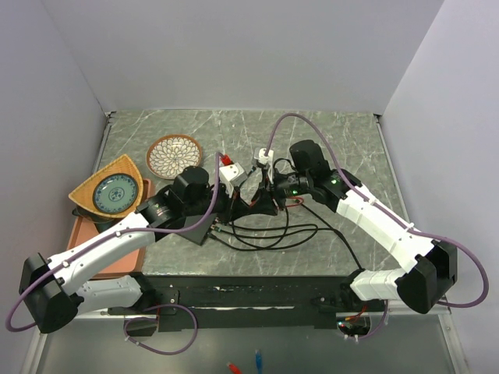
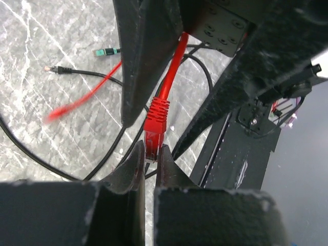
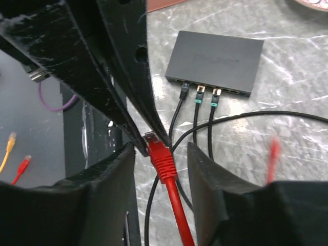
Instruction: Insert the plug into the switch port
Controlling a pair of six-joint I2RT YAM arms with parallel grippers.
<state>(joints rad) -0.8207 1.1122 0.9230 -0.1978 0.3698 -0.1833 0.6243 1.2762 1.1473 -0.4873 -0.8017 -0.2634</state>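
Three cables [image 3: 197,113] plugged into switch [image 3: 215,56] (flat on marble table [image 3: 302,77]). Red plug [image 3: 160,154] clenched at tip by left gripper [image 2: 152,156], off from port row. Right gripper [image 3: 160,148] spread wide, straddling plug's boot without contact.

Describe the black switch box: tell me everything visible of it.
The switch is a flat, matte-black rectangular box lying flat on the grey marbled table. Its row of ports along one long edge faces the right wrist camera. Three neighbouring ports are filled: a black plug, a teal plug and a second teal plug. The others look empty. Nothing else touches it.
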